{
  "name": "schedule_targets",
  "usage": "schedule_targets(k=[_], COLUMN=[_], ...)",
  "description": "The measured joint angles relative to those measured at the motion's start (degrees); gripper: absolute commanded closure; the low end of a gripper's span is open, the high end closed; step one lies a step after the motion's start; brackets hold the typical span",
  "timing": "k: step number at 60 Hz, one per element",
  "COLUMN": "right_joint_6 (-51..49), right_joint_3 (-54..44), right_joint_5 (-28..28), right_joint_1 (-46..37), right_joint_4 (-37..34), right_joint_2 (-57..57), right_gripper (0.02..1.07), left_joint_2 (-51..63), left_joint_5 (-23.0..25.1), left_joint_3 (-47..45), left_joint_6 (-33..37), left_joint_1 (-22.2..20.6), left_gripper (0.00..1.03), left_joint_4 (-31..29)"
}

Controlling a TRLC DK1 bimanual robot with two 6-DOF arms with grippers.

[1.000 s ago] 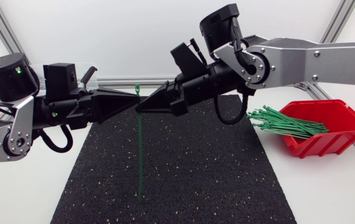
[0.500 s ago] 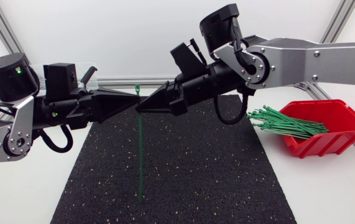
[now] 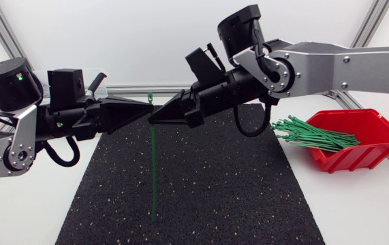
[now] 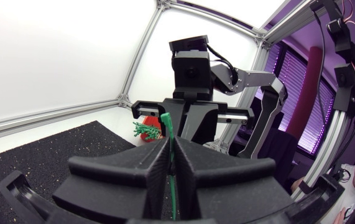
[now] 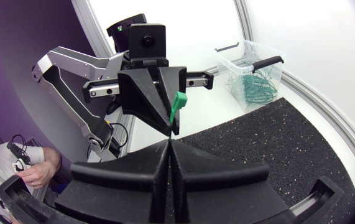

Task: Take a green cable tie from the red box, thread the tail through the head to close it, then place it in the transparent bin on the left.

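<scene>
One white worktop (image 3: 358,204) carried one black speckled mat (image 3: 214,190), and two arms met above the mat's far end, the left arm (image 3: 17,129) coming in from one side and the right arm (image 3: 344,64) from the other. One red box (image 3: 378,146) sat at the right edge of the mat, with a bundle of green ties (image 3: 313,134) fanning out over its rim, too many to count. One transparent bin (image 5: 252,68) appeared plainly only in the right wrist view, with looped green ties (image 5: 255,90) inside it; in the head view the left arm hid most of it. The left gripper (image 3: 145,107) was clenched on a single cable tie (image 3: 152,170) just below its head, and the right gripper (image 3: 154,117) pinched the strap right beneath, tip to tip with the other. Only the head view showed the strap's full length hanging straight down toward the mat. The wrist views showed what it could not: the strap running between pressed fingers, with the square head standing clear above them.
</scene>
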Motion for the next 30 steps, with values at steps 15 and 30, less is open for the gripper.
schedule_targets(k=[15,30], right_joint_6=[0.0,0.0], right_joint_3=[0.0,0.0], right_joint_5=[0.0,0.3], right_joint_1=[0.0,0.3], right_joint_4=[0.0,0.0], right_joint_2=[0.2,0.7], right_gripper=[1.01,1.01], left_joint_2=[0.0,0.2], left_joint_5=[-0.5,-1.0], left_joint_3=[0.0,0.0], left_joint_6=[-0.1,-0.1], left_joint_1=[0.0,0.0], left_gripper=[0.94,1.00], left_joint_4=[0.0,0.1])
